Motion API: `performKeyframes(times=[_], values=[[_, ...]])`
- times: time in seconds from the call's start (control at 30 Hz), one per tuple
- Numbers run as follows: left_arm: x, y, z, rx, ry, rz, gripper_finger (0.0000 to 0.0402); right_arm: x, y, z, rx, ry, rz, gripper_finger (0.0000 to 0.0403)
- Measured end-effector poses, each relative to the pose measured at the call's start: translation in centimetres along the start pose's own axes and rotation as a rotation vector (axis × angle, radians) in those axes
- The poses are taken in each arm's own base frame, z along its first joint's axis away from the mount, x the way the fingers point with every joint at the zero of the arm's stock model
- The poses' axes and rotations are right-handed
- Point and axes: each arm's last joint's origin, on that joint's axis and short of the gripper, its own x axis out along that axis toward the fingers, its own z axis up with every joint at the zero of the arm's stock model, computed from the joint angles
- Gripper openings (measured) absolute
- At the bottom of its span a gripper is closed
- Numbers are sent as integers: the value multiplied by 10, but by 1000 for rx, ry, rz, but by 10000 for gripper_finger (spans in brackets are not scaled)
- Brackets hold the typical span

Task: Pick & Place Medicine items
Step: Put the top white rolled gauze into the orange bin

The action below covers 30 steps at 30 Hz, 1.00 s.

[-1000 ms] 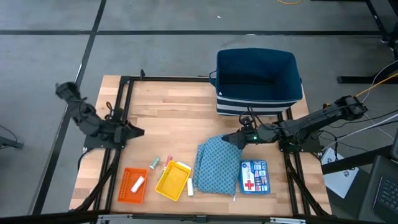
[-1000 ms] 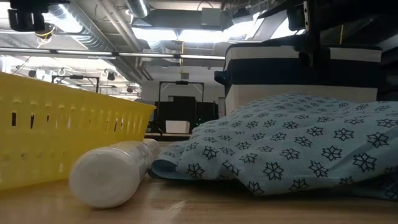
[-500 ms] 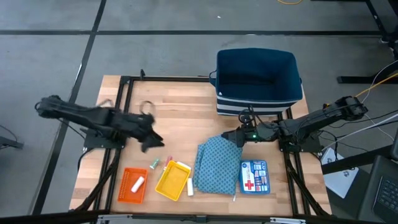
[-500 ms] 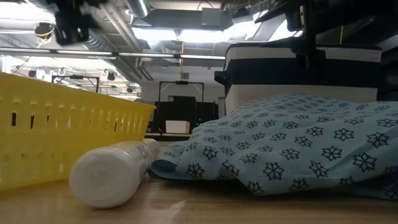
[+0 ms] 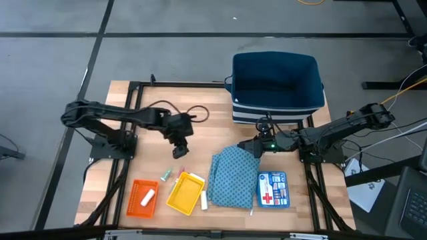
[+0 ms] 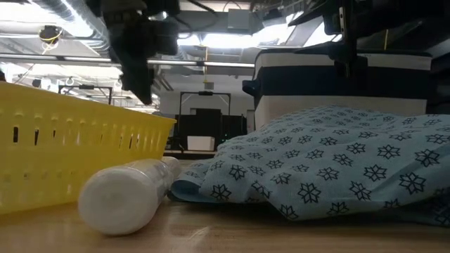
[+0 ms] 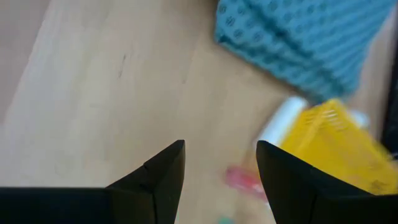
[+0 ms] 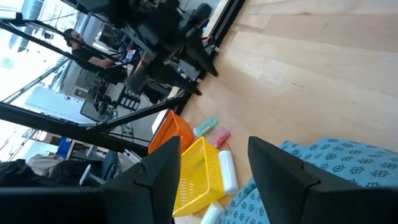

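**Left arm poised above the loose medicine pieces; no item grasped yet**

The approach step is judged to be in hand. The left gripper (image 5: 179, 148) is held out over the bare wood of the table (image 5: 200, 107), with its fingers (image 7: 163, 171) spread apart and nothing seen between them. Beneath it, just beside the yellow basket (image 5: 185, 193), two loose pieces are found: a small light-green bottle (image 5: 165, 175) and a thin pinkish-red stick (image 5: 178, 176), lying close together on the wood. A white tube (image 5: 203, 200) is set against the basket's side, at the edge of the blue patterned cloth (image 5: 231, 177), and another white stick (image 5: 148, 197) is seen inside the orange tray (image 5: 137, 200).

The right gripper (image 5: 248, 147) is parked near the far corner of the cloth, in front of the dark blue bin (image 5: 275, 80); its fingers (image 8: 280, 180) are parted and nothing is held.

For the next move, a descent toward the green and red pieces is called for, with the fingers lined up across one piece only, since the two lie so near each other that both could be nudged. Where the picked piece is to be placed cannot be told.
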Motion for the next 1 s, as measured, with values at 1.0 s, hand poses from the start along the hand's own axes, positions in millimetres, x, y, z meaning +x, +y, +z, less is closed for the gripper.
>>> performKeyframes(times=[1.0], values=[[68,-40,7,304,219,-7,185,0,0,0,-22,1,-1,189]])
